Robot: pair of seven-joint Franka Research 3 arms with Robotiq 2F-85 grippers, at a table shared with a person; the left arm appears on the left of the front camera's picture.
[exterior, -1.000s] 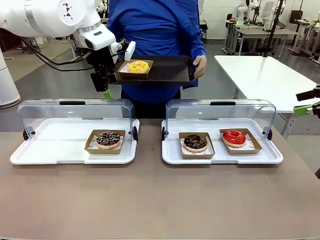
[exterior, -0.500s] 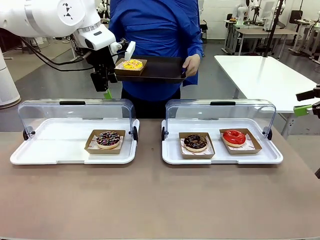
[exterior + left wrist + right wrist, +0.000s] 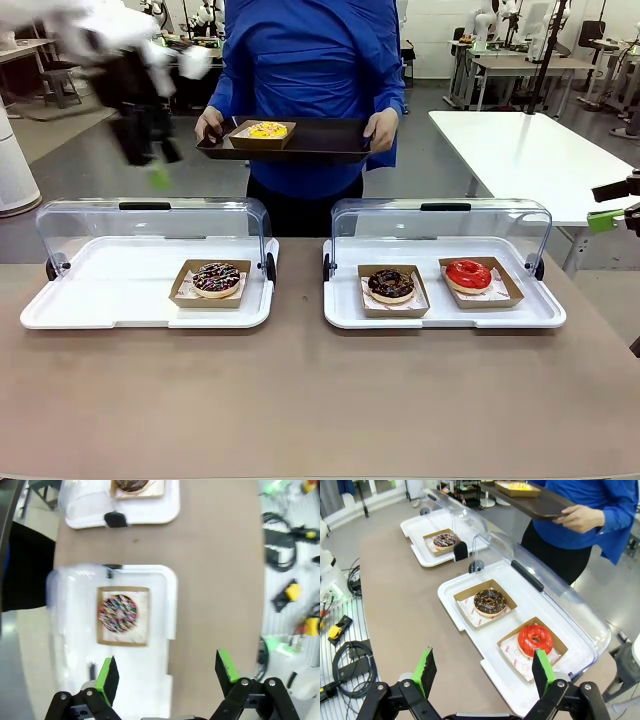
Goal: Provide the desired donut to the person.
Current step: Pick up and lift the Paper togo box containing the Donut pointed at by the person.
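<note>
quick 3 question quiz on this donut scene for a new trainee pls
1. True or false: the red donut sits right next to the sprinkled donut.
2. What lies on the dark tray that the person holds? A) a yellow donut B) a green donut C) nothing
3. Fill in: the left gripper and the right gripper are both ____ and hold nothing.
Key: 1 false; 2 A; 3 open
</note>
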